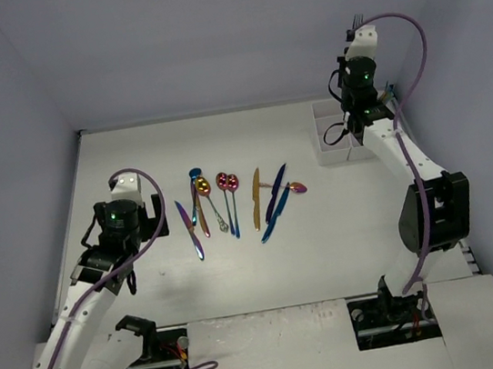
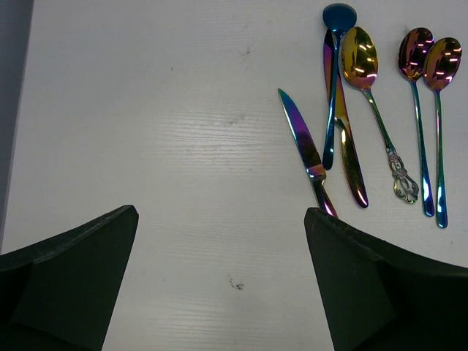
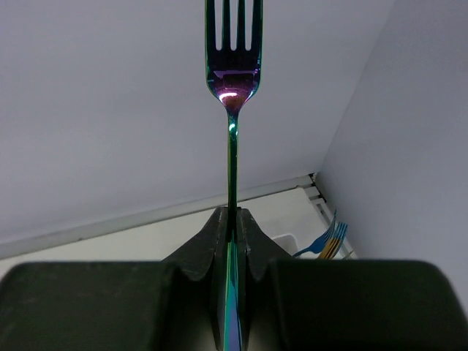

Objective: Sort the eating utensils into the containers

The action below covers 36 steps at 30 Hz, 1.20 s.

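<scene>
My right gripper [image 3: 232, 212] is shut on the handle of an iridescent teal-purple fork [image 3: 232, 73], tines pointing away toward the back wall. In the top view this fork [image 1: 357, 20] is held high above the white organizer tray [image 1: 332, 140] at the back right. Blue and gold forks [image 3: 330, 240] stand in one tray compartment. Several utensils lie in a row mid-table: a purple knife [image 1: 189, 229], spoons [image 1: 226, 183], and more knives [image 1: 276, 200]. My left gripper [image 2: 219, 212] is open and empty above bare table, just left of the purple knife [image 2: 307, 150].
The left wrist view also shows a blue spoon [image 2: 338, 14], a gold spoon [image 2: 360, 62], a second knife [image 2: 347, 139] and two pink spoons [image 2: 415, 55]. Grey walls close in the table on three sides. The right arm's elbow [image 1: 433, 204] hangs over the right edge.
</scene>
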### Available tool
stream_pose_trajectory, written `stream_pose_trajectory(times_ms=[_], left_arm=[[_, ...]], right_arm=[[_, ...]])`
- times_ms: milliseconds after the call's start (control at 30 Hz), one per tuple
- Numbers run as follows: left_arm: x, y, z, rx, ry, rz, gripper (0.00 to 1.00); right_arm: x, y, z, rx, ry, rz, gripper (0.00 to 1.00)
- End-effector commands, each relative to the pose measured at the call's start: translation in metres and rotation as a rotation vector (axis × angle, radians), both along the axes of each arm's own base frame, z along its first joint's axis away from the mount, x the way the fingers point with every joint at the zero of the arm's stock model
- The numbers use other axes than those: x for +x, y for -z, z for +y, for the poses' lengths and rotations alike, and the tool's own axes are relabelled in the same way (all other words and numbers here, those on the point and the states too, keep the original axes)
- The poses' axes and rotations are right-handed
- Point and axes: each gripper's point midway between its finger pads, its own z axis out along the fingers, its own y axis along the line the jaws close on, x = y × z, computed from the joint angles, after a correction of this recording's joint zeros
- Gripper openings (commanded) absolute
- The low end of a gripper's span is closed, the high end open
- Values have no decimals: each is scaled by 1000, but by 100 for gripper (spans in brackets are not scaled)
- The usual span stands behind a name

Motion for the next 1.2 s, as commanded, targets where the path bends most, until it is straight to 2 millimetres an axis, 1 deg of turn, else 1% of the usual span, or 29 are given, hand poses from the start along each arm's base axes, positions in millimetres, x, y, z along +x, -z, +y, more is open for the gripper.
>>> stream_pose_trajectory(times_ms=[0,67,133,233,333,400,467,633,667,833,1000,1100,1167], left_arm=[[8,-17,8,6,-44,-72,97],[8,-16,9,10,-50,-73,97],[8,-16,11,12,-56,-76,97],[9,-15,10,12,-54,-78,97],[10,-14,9,11,-49,-74,97],[11,-11,9,15,-46,-63,97],[11,-10,8,15,-45,-60,97],[11,-8,7,15,-39,-53,97],[12,-8,7,13,-36,-54,97],[13,-6,4,9,-23,-44,97],[13,-4,2,10,-17,-37,97],[14,-3,2,9,-16,-36,97],[14,-3,2,8,-14,-35,97]], right_arm=[[11,-31,-32,69,120,-231,0],[16,-25,-39,76,136,-245,0],[25,-11,-46,79,149,-242,0],[33,1,-53,80,154,-251,0],[41,14,-56,79,154,-247,0],[47,27,-58,78,157,-238,0],[50,30,-60,80,159,-249,0],[62,52,-62,88,162,-254,0],[62,50,-62,88,164,-264,0],[72,69,-61,96,162,-263,0],[70,89,-60,123,166,-251,0],[67,97,-60,124,167,-238,0],[64,98,-59,125,168,-236,1]])
